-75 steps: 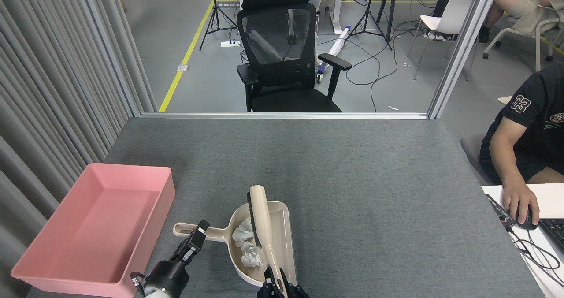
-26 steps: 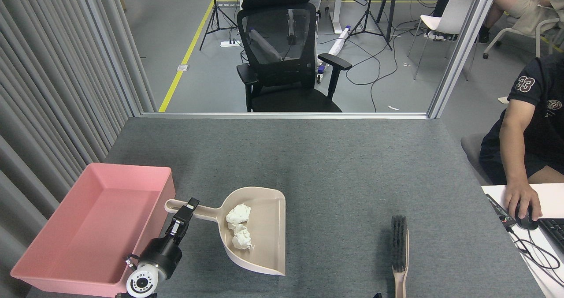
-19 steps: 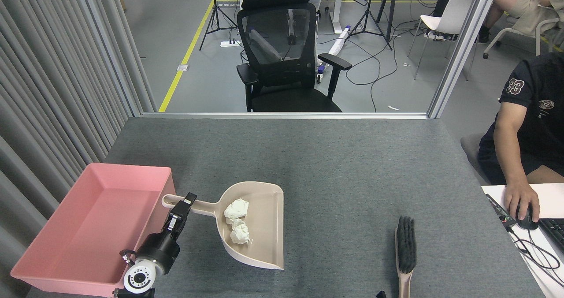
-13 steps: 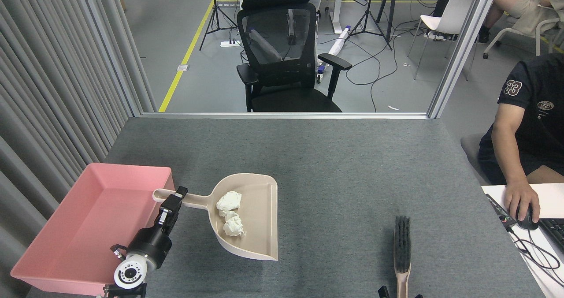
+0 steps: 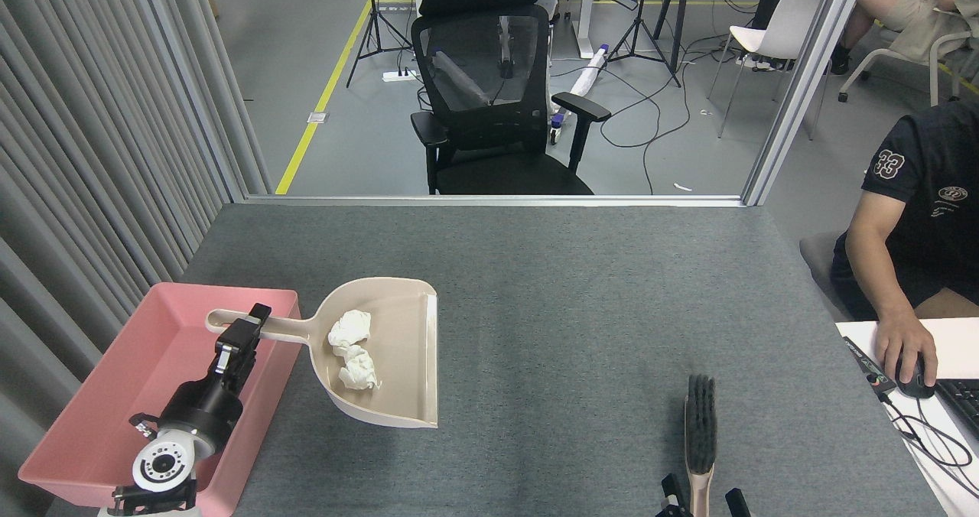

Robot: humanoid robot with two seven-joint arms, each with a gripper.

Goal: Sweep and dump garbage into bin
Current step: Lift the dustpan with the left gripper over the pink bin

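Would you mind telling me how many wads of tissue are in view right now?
2. Both sit in the dustpan: one wad nearer its handle, the other wad just below it, touching. None seems hidden.

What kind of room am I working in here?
Probably a robot lab or data-recording studio: a felt-covered table in a partitioned booth, tripod stands and loose cables on the floor, and a person working a mouse alongside.

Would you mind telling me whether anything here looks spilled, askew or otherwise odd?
Nothing stands out. Both tissue wads sit inside the dustpan, which the left end effector holds by its handle beside the pink bin; the brush lies on the table.
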